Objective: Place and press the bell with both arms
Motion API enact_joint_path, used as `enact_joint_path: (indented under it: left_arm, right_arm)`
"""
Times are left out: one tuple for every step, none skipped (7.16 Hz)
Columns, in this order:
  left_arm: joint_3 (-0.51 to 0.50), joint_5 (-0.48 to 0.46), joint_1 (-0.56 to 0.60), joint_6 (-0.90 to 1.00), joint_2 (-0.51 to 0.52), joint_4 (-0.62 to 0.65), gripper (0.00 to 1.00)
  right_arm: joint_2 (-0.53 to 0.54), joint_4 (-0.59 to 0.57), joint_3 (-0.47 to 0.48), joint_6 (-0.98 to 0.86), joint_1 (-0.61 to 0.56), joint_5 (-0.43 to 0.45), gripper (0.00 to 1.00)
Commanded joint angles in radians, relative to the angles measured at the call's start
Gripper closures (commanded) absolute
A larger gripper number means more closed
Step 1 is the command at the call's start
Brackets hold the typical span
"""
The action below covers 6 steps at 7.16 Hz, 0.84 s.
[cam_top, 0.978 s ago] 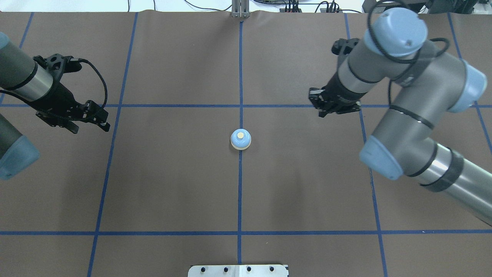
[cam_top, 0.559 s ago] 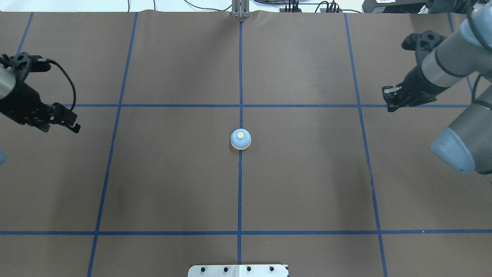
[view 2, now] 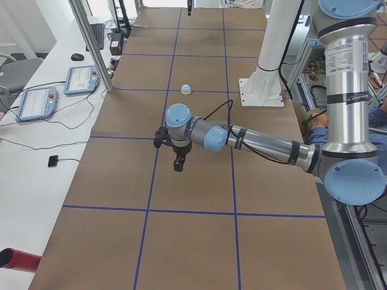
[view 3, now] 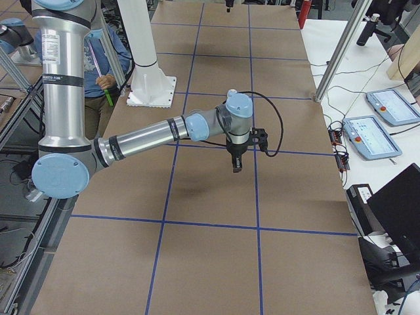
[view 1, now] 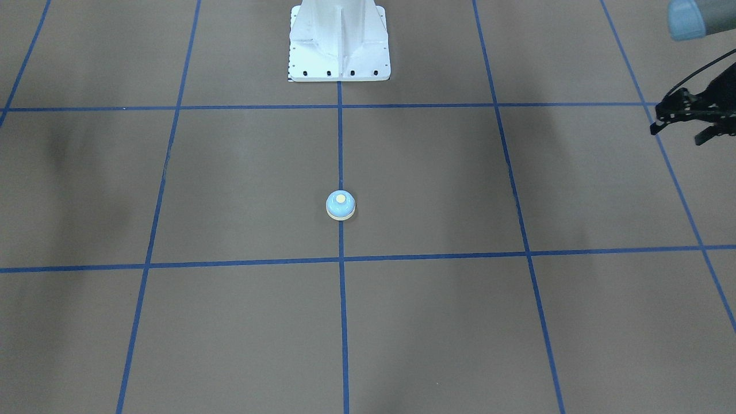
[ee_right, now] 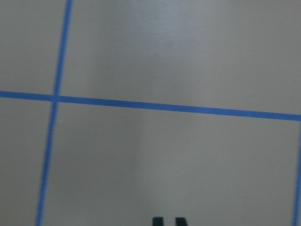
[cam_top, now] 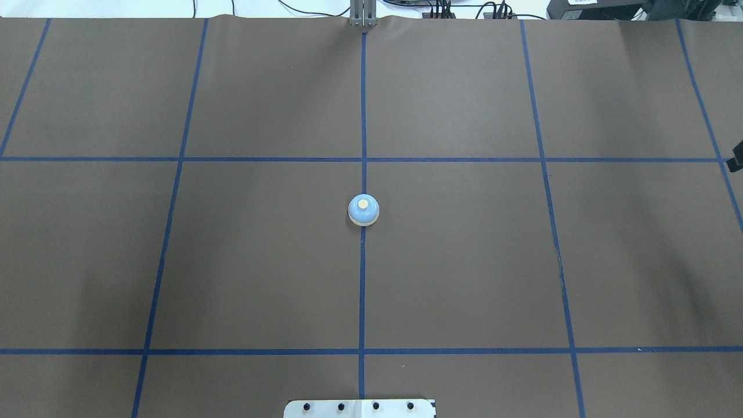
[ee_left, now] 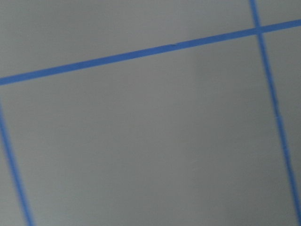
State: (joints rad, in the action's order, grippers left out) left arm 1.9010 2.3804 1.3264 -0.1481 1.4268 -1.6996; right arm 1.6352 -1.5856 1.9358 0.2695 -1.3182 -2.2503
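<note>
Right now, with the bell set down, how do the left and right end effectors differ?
The left end effector has its fingers spread; the right end effector has its fingertips close together. The left one's wrist view shows no fingertips, the right one's shows two at the bottom edge. Both are empty, hang over the table on opposite sides, and are far from the bell.

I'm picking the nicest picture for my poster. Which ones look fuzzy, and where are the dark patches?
Left wrist view: fuzzy, blue tape lines smeared. Right wrist view: soft too. Front-facing view: sharp bell, dark smudgy shadows on the table, view's left side. Overhead view: sharp, faint shadows toward both sides.
</note>
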Motion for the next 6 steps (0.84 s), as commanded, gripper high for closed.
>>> enact_joint_path:
  left_arm:
    - [-0.055, -0.001, 0.123, 0.074, -0.025, 0.006, 0.01]
    - [-0.059, 0.000, 0.129, 0.074, -0.031, 0.006, 0.01]
    - [-0.060, 0.003, 0.128, 0.074, -0.055, 0.005, 0.01]
    - [-0.059, 0.000, 0.129, 0.074, -0.060, 0.005, 0.01]
    - [-0.060, -0.001, 0.128, 0.074, -0.058, 0.005, 0.01]
    - [-0.069, -0.001, 0.128, 0.064, -0.058, 0.008, 0.00]
  right_arm:
    - [0.073, 0.002, -0.015, -0.146, -0.102, -0.029, 0.00]
    - [0.075, 0.002, -0.017, -0.165, -0.116, -0.038, 0.00]
    - [0.075, 0.001, -0.018, -0.164, -0.130, -0.044, 0.00]
    - [0.075, 0.004, -0.041, -0.165, -0.139, -0.075, 0.00]
    - [0.072, 0.004, -0.043, -0.165, -0.148, -0.081, 0.00]
    - [0.037, -0.005, -0.050, -0.149, -0.148, -0.078, 0.00]
